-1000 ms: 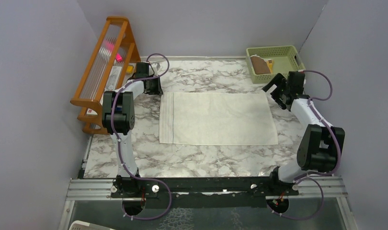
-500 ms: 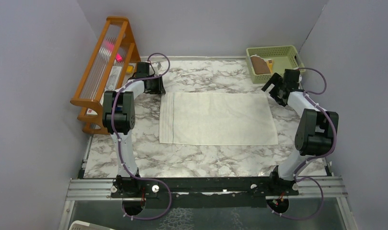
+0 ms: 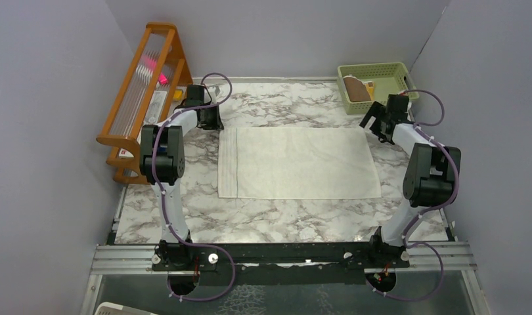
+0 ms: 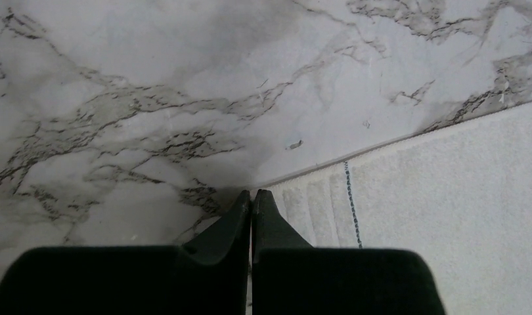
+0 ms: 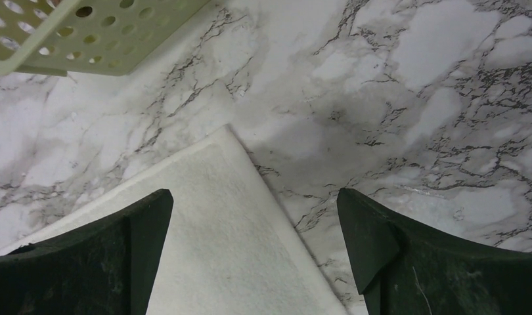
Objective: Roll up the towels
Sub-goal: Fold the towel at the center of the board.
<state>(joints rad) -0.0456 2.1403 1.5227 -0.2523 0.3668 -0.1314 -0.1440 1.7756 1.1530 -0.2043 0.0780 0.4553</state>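
Top external: we see no roll begun; cream towel [image 3: 299,162] lies flat, left gripper [image 4: 251,195] pressed together at its far-left corner, right gripper [image 5: 253,195] spread.

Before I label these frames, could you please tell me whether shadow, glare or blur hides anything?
Top external: evenly lit, sharp, no glare on the cream towel. Left wrist: the shut left tool is a dark mass, casting shadow on the table at its tips. Right wrist: the open right tool is equally dark; shadow greys the marble beyond the towel's corner; towel edges read clearly.
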